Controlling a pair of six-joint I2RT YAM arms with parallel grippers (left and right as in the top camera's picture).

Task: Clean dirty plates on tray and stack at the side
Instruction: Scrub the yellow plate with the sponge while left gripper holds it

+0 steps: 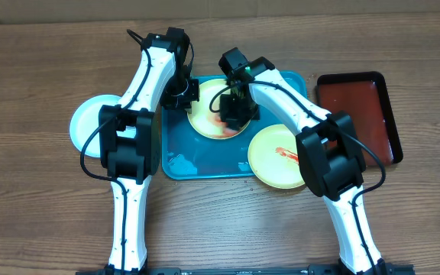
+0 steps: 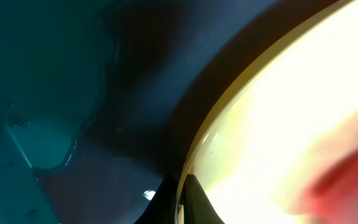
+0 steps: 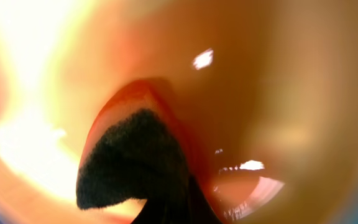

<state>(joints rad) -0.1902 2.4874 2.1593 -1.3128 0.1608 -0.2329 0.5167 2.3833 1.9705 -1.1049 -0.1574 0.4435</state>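
A light yellow-green plate (image 1: 205,122) with red sauce lies at the back of the teal tray (image 1: 205,164). My left gripper (image 1: 183,95) is shut on this plate's left rim; the left wrist view shows its fingers (image 2: 182,202) pinching the rim of the plate (image 2: 291,124) over the tray (image 2: 42,62). My right gripper (image 1: 235,111) is shut on a dark sponge (image 3: 129,162) pressed onto the plate's (image 3: 272,81) sauce-smeared centre. A second yellow-green plate (image 1: 275,156) with a red smear rests on the tray's right front corner. A pale blue-white plate (image 1: 90,122) lies left of the tray.
A smaller dark red tray with a black rim (image 1: 357,114) sits on the wooden table to the right. Foam and water (image 1: 180,162) lie in the teal tray's front left part. Both arms reach over the tray from the front.
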